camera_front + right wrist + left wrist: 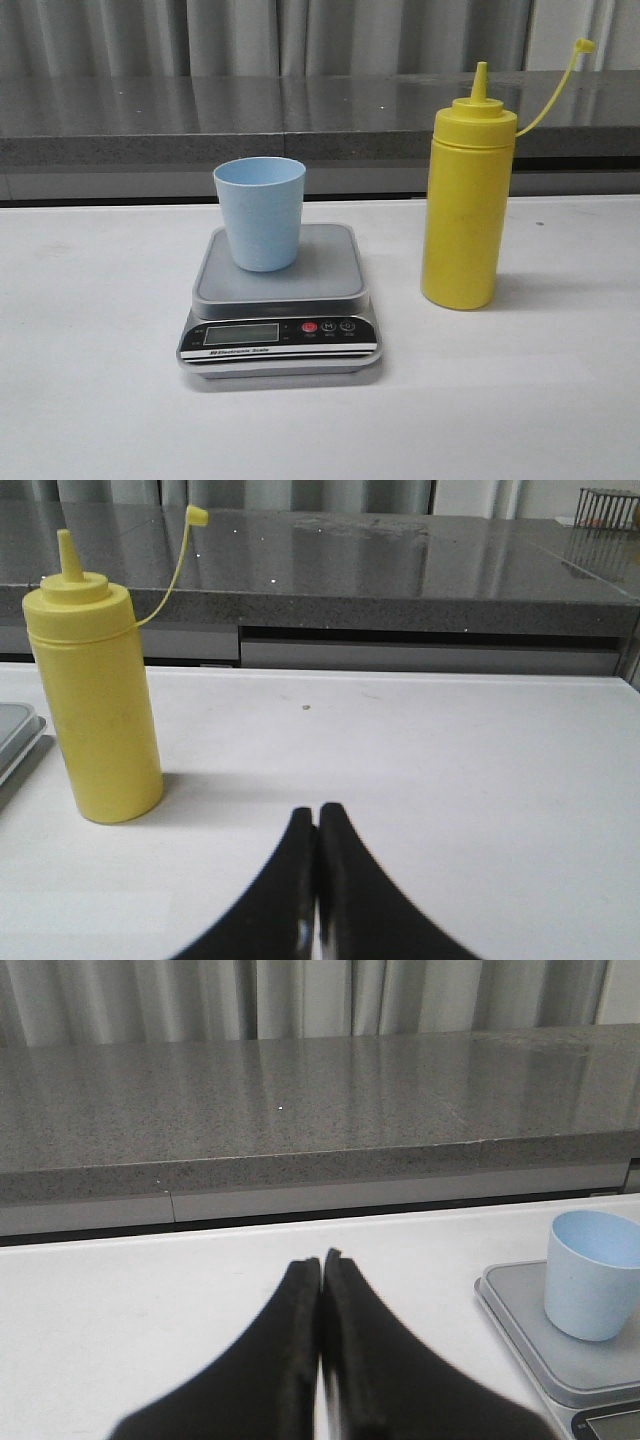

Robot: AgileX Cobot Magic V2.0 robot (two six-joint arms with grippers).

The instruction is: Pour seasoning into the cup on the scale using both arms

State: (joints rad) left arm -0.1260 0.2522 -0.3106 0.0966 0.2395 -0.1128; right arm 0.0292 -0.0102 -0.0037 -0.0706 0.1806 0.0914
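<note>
even, soft indoor light, fairly bright on the white table (pixel 90 400). the grey counter (pixel 300 110) carries pale streaky reflections and small glints. the seasoning bottle (pixel 95 695) casts a faint shadow toward the right gripper (pixel 317 815) (its black fingers look soft and blurred close to the lens). slight overall softness, no strong edge distortion.

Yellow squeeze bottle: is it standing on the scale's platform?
No, the yellow squeeze bottle stands on the white table beside the scale; only the blue cup sits on it.
</note>
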